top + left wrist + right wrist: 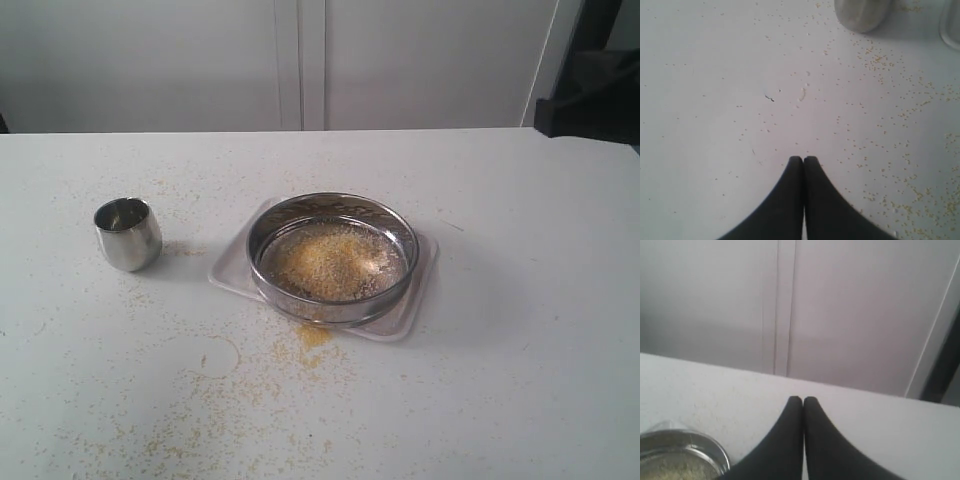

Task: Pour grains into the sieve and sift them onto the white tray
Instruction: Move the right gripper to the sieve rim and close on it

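In the middle of the desk (520, 330), the grains (330, 262) lay as a yellowish layer on the mesh floor of the sieve (345, 305), thickest at the centre and thinner toward the rim. The sieve sat upright on the white tray (228, 270). Its steel ring covered nearly all of the tray, so that only the rounded corners and a narrow margin showed at left and right. The near wall of the sieve reached about as far as the near rim of the tray.

Just in front of that rim a small patch of loose grains (312, 337) lay on the desk, and finer specks were scattered off toward the near left. Well to the left of the tray a small steel cup (128, 233) stood upright, mouth up, apart from everything else.

The left hand (803, 159) was closed, its two dark fingers (790, 200) pressed tip to tip with nothing between them. It hung over a speckled stretch of desk, with the cup's base at the edge of its wrist view. The right hand (803, 399) was likewise closed and empty. It was held above the desk and aimed at the pale far wall (850, 315), with part of the sieve showing in a corner of its wrist view.
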Tool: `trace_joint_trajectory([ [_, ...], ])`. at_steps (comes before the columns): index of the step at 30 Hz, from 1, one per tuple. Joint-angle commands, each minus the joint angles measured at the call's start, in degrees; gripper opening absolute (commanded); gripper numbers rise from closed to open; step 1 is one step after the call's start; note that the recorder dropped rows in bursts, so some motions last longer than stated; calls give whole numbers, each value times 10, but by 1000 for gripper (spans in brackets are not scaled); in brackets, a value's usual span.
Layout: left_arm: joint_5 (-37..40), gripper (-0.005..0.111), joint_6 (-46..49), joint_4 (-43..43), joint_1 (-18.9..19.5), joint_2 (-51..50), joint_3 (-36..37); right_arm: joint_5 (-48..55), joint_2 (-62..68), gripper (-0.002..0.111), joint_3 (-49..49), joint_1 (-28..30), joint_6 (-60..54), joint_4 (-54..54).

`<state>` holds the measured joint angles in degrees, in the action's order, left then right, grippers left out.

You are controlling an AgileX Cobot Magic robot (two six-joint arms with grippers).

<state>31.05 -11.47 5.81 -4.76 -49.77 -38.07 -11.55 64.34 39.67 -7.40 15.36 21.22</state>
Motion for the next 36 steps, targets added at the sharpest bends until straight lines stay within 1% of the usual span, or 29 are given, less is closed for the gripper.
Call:
trace_joint_trajectory([
  [1,1,0,-1,-2,0,4,3,99,45,0,36,-1,0,4],
  [6,1,0,-1,-2,0,4,3,225,84,0,86,-2,-5,4],
  [10,1,0,-1,-2,0,4,3,345,114,0,127,-2,-79,-37],
  [13,1,0,-1,-2,0,4,3,416,140,0,160,-2,-165,-130],
  [17,1,0,-1,-2,0,4,3,478,169,0,192,-2,-354,-340],
  [19,1,0,-1,-2,0,4,3,496,180,0,202,-2,-414,-429],
  [21,1,0,-1,-2,0,4,3,511,191,0,213,-10,-440,-467],
  [23,1,0,-1,-2,0,4,3,531,207,1,231,-28,-441,-469],
  [26,1,0,-1,-2,0,4,3,561,233,9,264,-55,-441,-466],
  [30,1,0,-1,-2,0,4,3,613,280,26,321,-87,-411,-428],
  [33,1,0,-1,-2,0,4,3,634,312,38,357,-100,-382,-403],
  [36,1,0,-1,-2,0,4,3,639,334,44,387,-108,-358,-374],
])
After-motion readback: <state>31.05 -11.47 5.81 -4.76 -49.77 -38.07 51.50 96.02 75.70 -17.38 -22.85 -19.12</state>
